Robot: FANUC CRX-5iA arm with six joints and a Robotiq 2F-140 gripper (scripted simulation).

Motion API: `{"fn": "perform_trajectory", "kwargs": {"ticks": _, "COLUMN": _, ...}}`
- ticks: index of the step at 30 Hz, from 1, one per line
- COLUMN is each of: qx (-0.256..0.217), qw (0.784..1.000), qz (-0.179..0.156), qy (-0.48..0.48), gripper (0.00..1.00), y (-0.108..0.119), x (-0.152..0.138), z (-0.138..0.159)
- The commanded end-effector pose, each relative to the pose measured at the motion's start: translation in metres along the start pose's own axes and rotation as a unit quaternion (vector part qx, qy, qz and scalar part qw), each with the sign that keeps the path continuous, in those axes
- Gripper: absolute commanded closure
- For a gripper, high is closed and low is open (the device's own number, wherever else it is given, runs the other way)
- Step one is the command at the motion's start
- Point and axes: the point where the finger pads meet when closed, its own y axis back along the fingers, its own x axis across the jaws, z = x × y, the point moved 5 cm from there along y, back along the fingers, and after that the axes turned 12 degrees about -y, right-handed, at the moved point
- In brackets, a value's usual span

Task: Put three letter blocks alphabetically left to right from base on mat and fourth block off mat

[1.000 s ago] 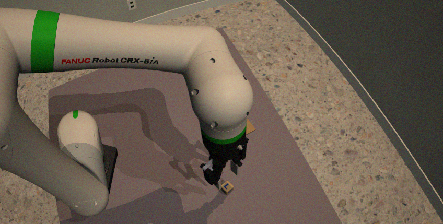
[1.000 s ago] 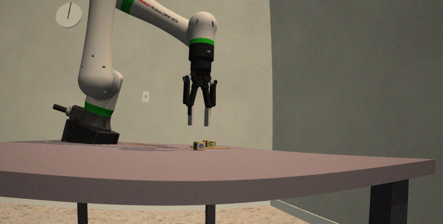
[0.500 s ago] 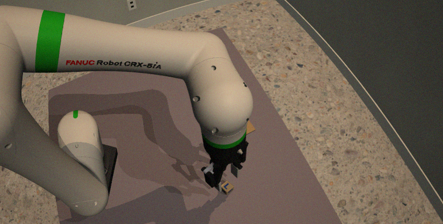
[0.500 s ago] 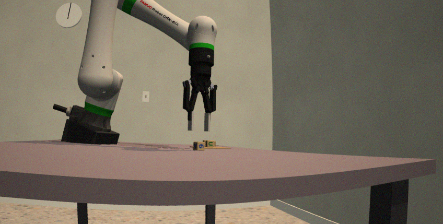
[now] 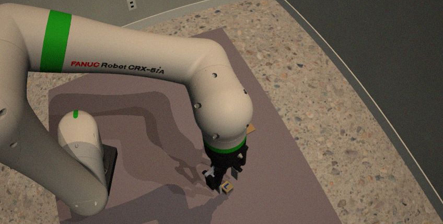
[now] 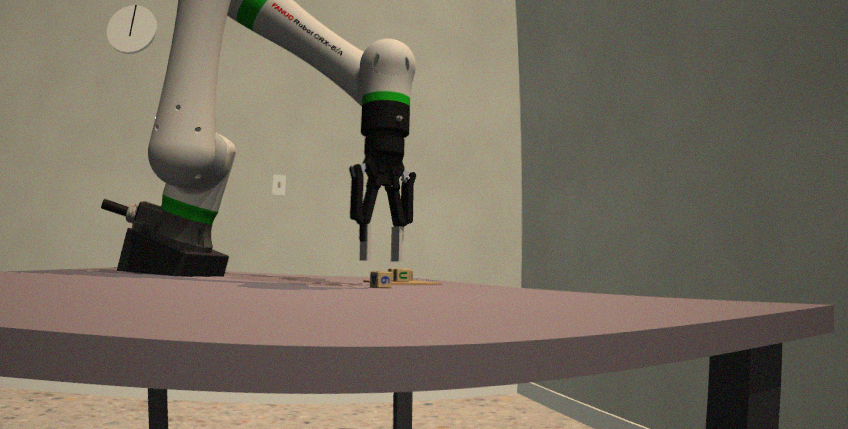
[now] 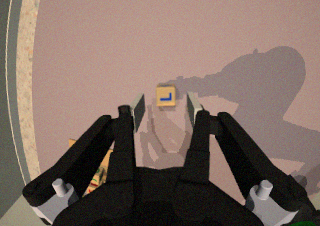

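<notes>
A small wooden block with a blue L on top (image 5: 227, 187) lies on the table; it also shows in the wrist view (image 7: 166, 96) and, with a blue digit on its side, in the exterior view (image 6: 380, 279). My gripper (image 6: 379, 257) hangs straight above this block with a clear gap, its fingers partly open and empty; it also shows in the top view (image 5: 224, 180) and the wrist view (image 7: 164, 113). A second block with a green U on its side (image 6: 400, 274) stands just behind, by the thin tan mat (image 6: 419, 282). The arm hides most of the mat (image 5: 251, 127).
A patch of tan with coloured marks (image 7: 100, 169) shows at the left behind my finger in the wrist view. The robot base (image 6: 169, 246) stands at the table's far left. The table's edge runs close on the right (image 5: 298, 147).
</notes>
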Motion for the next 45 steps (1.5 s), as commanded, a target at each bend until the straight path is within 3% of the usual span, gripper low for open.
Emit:
{"fn": "perform_trajectory", "kwargs": {"ticks": 1, "qx": 0.000, "qw": 1.000, "qz": 0.000, "qy": 0.000, "gripper": 0.60, "y": -0.003, "x": 0.000, "z": 0.000}}
{"fn": "perform_trajectory", "kwargs": {"ticks": 29, "qx": 0.000, "qw": 1.000, "qz": 0.000, "qy": 0.000, "gripper": 0.60, "y": -0.009, "x": 0.000, "z": 0.000}}
{"fn": "perform_trajectory", "kwargs": {"ticks": 45, "qx": 0.000, "qw": 1.000, "qz": 0.000, "qy": 0.000, "gripper": 0.60, "y": -0.036, "x": 0.000, "z": 0.000}}
